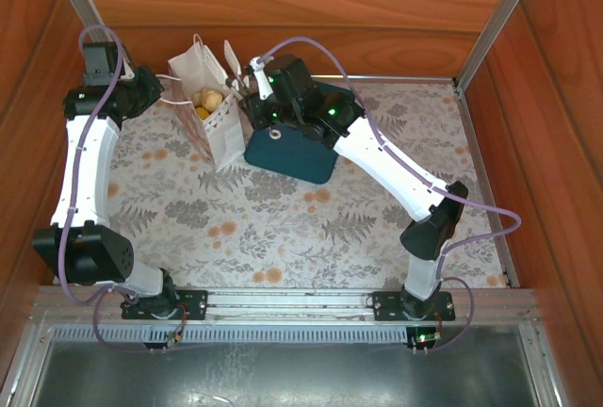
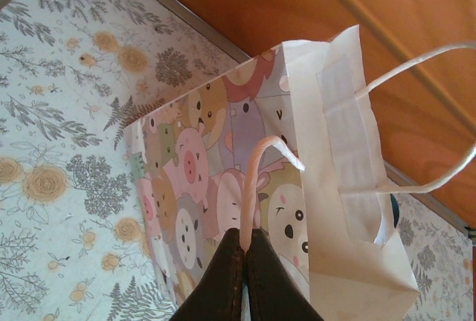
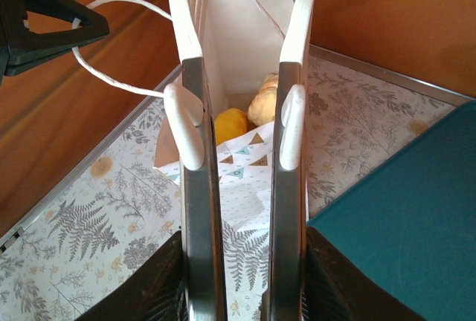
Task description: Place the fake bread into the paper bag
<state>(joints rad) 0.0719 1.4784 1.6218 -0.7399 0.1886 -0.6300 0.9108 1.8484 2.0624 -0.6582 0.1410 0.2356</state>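
Top view: paper bag point(image 1: 221, 134) stands far-left, fake bread point(image 1: 209, 101) visible inside, teal tray point(image 1: 292, 154) just right of it. Left wrist: left gripper point(image 2: 245, 250) pinched tight on the bag's thin handle point(image 2: 251, 187). Right wrist: right gripper point(image 3: 242, 9) parted, empty, over the bag mouth. Bread prob. light, stiff, glossy-slippery; best grabbed across the middle.
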